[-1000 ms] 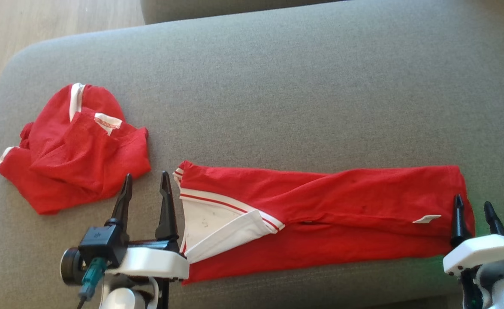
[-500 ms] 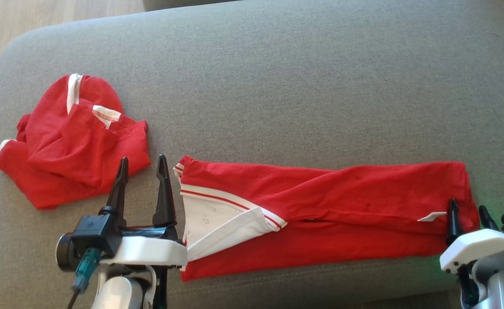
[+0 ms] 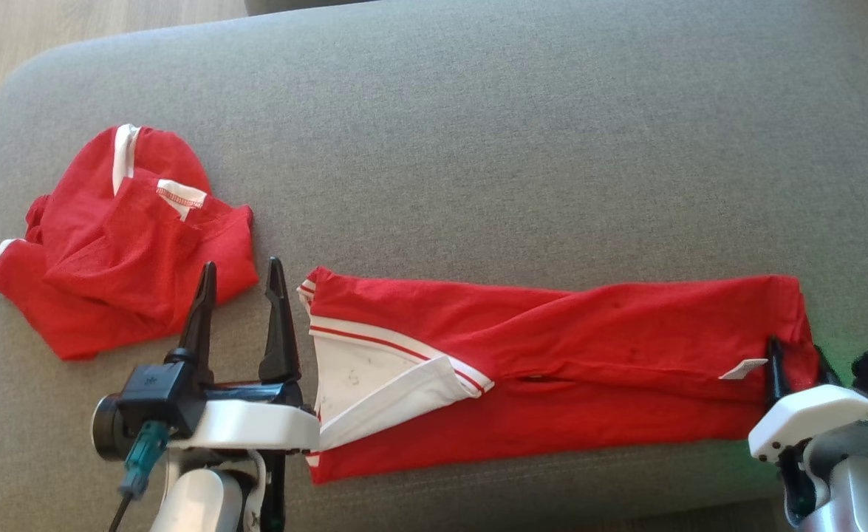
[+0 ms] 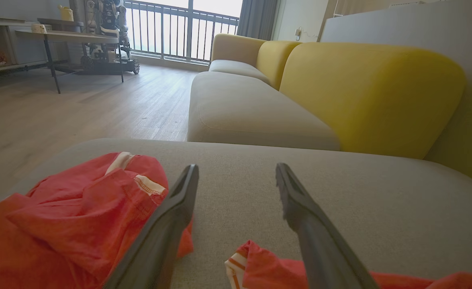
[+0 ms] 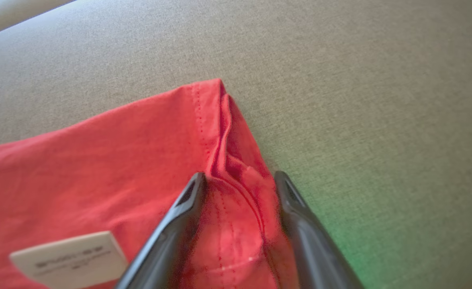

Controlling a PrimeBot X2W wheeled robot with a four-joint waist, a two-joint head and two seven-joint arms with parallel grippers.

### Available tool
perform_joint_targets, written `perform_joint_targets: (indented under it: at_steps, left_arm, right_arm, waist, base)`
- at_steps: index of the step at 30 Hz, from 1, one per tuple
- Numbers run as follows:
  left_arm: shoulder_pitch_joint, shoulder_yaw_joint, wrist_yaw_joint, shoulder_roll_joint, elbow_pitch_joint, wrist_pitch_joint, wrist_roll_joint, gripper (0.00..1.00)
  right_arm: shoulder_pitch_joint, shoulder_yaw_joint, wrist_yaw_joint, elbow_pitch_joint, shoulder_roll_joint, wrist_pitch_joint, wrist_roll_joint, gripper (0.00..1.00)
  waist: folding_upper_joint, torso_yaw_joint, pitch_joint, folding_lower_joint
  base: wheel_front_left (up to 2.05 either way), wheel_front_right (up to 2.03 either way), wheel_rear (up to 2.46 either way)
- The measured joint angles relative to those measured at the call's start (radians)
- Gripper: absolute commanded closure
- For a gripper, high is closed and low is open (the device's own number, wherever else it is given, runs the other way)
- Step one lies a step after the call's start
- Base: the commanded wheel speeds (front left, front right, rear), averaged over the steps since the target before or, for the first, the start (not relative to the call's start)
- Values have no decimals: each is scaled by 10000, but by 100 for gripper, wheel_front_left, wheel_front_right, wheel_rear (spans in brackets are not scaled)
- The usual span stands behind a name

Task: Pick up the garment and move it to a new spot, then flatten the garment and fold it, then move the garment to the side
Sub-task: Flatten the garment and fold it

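A crumpled red shirt [image 3: 120, 244] lies at the left of the grey cushion [image 3: 478, 148]. Just beside it is the left gripper [image 3: 241, 264], fingers spread wide over bare cushion between that heap and the garment [image 3: 589, 347]. The garment lies along the cushion's near edge, folded into a long red band with white, red-striped trim at its left end and a white label near its right. The right gripper [image 3: 797, 347], fingers apart, straddles the bunched right hem corner.
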State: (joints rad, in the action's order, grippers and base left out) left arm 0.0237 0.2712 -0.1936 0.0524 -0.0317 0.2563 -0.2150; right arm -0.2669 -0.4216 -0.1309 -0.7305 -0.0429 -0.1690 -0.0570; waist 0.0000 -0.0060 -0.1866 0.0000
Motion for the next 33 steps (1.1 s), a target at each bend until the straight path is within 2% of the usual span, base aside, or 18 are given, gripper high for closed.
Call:
perform_joint_targets:
  at_steps: [1, 2, 3, 4, 16, 20, 25, 29, 33]
  left_arm:
    - [0, -10, 0, -2, 0, 0, 0, 0]
    - [0, -17, 2, -2, 0, 0, 0, 0]
    - [0, -29, 2, -2, 0, 0, 0, 0]
    - [-1, -48, 2, -2, 0, 0, 12, 0]
    - [-2, -146, 15, -6, 4, 0, 12, 0]
    - [-5, -109, 10, -6, 12, 0, 12, 0]
    - [-21, 86, -29, -6, 33, 2, -90, 0]
    - [-29, 84, -105, -6, 31, 0, -169, 0]
    - [-34, 98, -190, -6, 15, 2, -337, 0]
  right_arm:
    - [-5, 21, 0, -21, 0, -33, 0, 56]
    - [-7, 44, 0, -44, 0, -48, 2, 71]
    - [-8, 82, -2, -73, 4, -79, 2, 96]
    - [-9, 111, -2, -90, 6, -81, 2, 100]
    - [-52, 284, -2, 128, -31, -54, 2, 100]
    - [-65, 127, -4, 207, -537, 209, 173, 100]
    - [-388, -717, -4, 360, -1526, 566, 662, 100]
    - [-593, -686, -2, 447, -1641, 1030, 905, 100]
    - [-565, -232, -2, 543, -1501, 1783, 399, 100]
  waist:
    - [0, -7, 16, 0]
    - [0, -13, 31, 0]
    - [0, -21, 43, 0]
    - [0, -32, 52, 0]
    - [0, -125, 249, 0]
    - [0, -136, 414, 0]
    - [0, -95, 657, 0]
    - [0, -39, 746, 0]
    - [0, -31, 812, 0]
  base:
    - [0, 0, 0]
    - [0, 0, 0]
    - [0, 0, 0]
    - [0, 0, 0]
    - [0, 0, 0]
    - [0, 0, 0]
    - [0, 0, 0]
    - [0, 0, 0]
    - [0, 0, 0]
